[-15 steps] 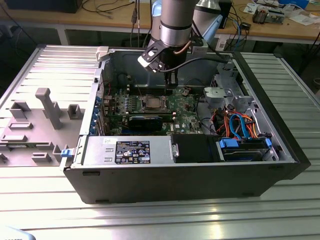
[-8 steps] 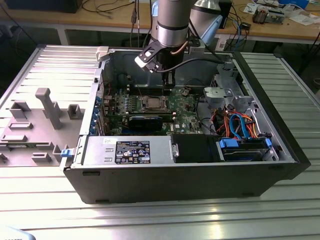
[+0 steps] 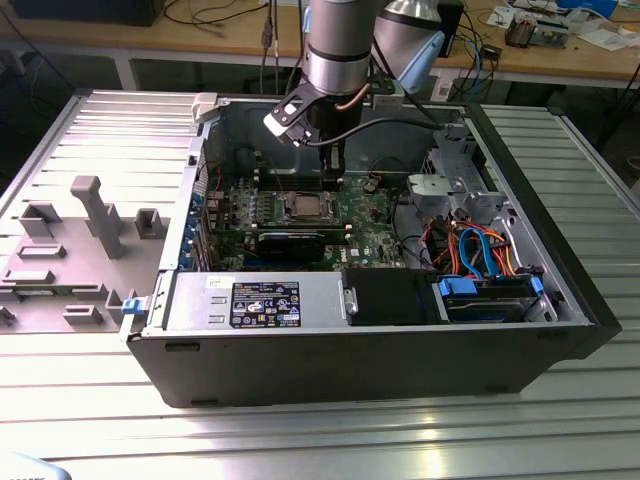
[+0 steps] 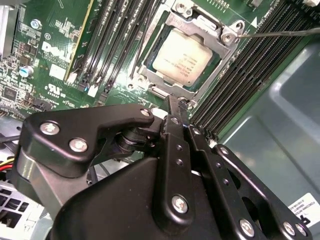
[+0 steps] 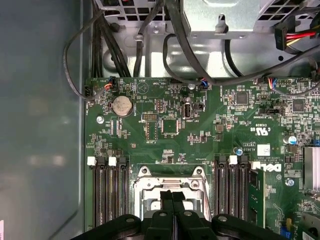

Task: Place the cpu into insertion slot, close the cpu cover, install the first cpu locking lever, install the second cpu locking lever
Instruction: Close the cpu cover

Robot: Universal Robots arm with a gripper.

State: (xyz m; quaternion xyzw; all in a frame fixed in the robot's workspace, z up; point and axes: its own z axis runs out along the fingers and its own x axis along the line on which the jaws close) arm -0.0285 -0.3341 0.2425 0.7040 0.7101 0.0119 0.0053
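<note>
The cpu, a dull silver square, lies in the insertion slot on the green board. The cpu cover, a thin silver frame, lies flat around it. One thin wire locking lever sticks out from a corner of the socket, away over the memory slots. Another lever runs along the socket's side. My gripper is shut with nothing in it, its black tips just above the socket's edge. In the first wrist view the gripper hangs over the insertion slot. In the exterior view the gripper is just behind the cpu.
Long black memory slots flank the socket on both sides. Black cables loop over the board's far edge near the metal chassis wall. A graphics card, the power supply and a drive bay with blue and orange cables fill the case.
</note>
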